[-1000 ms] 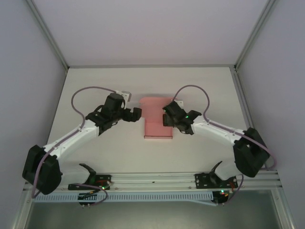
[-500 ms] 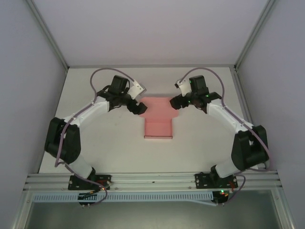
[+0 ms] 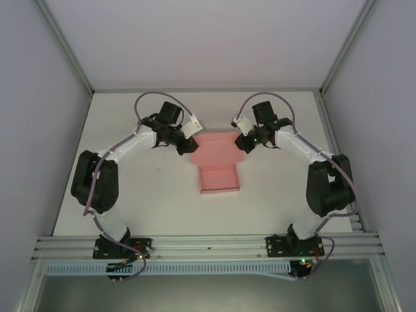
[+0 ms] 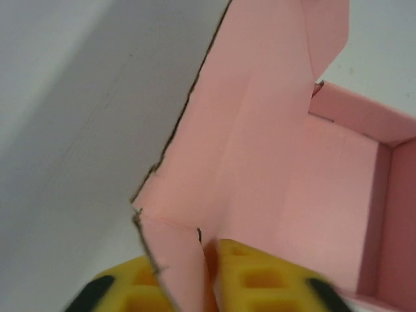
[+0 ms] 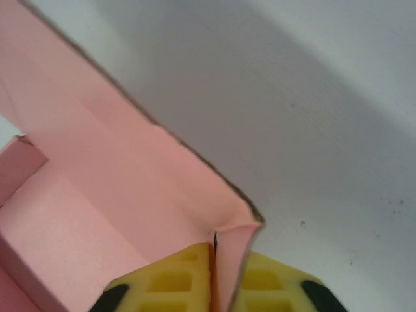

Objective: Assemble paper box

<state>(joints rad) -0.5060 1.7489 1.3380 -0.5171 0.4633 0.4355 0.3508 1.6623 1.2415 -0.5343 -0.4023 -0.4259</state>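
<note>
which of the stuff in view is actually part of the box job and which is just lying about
Part of the job:
- paper box, tray walls up, lid open
- left end effector, pinching a lid flap
- right end effector, pinching the opposite flap

Just there:
- table
- metal rail along the near edge

table (image 3: 156, 201): white | on it: pink paper box (image 3: 219, 179), centre
</note>
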